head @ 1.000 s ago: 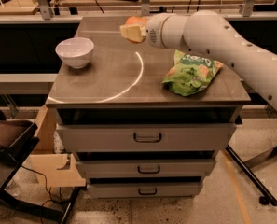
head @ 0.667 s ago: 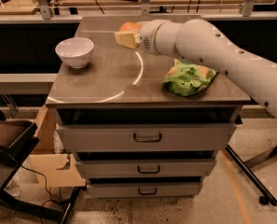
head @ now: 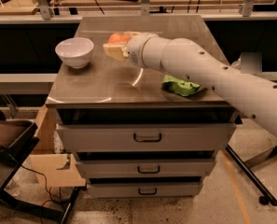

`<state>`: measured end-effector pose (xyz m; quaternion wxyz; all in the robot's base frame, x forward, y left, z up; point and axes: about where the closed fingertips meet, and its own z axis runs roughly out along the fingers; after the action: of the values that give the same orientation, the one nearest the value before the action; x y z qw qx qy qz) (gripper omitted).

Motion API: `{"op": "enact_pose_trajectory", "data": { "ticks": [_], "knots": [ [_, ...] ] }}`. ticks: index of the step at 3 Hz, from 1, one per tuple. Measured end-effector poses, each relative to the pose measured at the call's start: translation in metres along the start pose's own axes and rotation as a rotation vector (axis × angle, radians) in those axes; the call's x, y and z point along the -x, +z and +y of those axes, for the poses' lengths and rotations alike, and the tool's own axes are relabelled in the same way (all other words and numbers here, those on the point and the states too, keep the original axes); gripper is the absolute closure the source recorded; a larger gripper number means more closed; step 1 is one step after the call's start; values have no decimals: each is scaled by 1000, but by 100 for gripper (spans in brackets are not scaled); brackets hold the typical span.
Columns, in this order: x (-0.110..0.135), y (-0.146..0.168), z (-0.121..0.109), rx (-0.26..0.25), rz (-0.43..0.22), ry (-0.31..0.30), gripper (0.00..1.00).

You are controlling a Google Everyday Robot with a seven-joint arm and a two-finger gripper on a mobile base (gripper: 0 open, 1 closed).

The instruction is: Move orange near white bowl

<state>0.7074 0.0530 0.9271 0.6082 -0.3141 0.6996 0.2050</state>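
The orange (head: 118,38) is a small round fruit held between the pale fingers (head: 114,51) of my gripper (head: 115,45), just above the cabinet top (head: 100,80). The gripper is shut on it, and the white arm reaches in from the right. The white bowl (head: 75,52) stands upright on the left part of the top, a short way left of the gripper and the orange. The orange's lower half is hidden by the fingers.
A green snack bag (head: 182,86) lies on the right part of the top, partly hidden under my arm. The cabinet has three drawers (head: 147,137) below. A cardboard box (head: 51,164) and a dark stand with legs are on the floor at left.
My gripper has carried the orange leftward across the cabinet top, from the back middle toward the white bowl. The bowl and the green bag have not moved.
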Motion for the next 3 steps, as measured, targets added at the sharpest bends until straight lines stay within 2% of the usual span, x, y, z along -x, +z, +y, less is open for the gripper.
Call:
{"op": "enact_pose_trajectory", "data": {
  "ticks": [3],
  "knots": [
    [-33, 31, 51, 114, -40, -27, 100]
  ]
}}
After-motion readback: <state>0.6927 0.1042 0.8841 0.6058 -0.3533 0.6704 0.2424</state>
